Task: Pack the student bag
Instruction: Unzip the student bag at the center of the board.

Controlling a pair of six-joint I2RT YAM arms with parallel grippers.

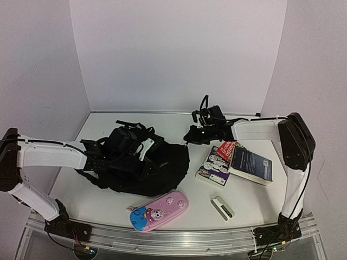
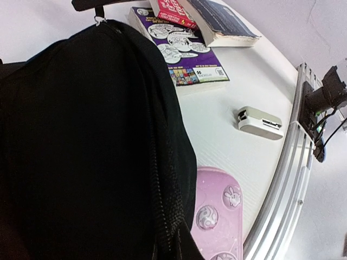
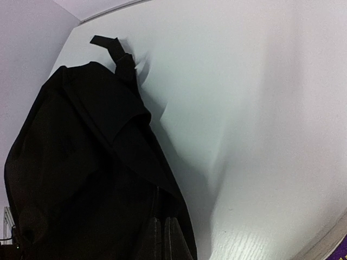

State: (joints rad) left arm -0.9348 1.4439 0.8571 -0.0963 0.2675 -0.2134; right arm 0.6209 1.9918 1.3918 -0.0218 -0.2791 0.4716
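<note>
White table [image 1: 260,200], pale walls [image 1: 179,54] on three sides, metal rail [image 1: 179,236] along the near edge. The student bag [image 1: 152,168] lies slumped left of centre, between the arms. I read the right gripper [image 1: 191,134] as closed, pinching the bag's far right edge. The left gripper [image 1: 96,155] is buried in black fabric at the bag's front right part; it is nearly closed. A pink pencil case [image 1: 159,210] lies just in front of the bag.

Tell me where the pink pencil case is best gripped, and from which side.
Grip the pink pencil case across its narrow width at mid-length, coming straight down from above: it lies flat on the table, long and slim, so only its short span looks graspable.
</note>
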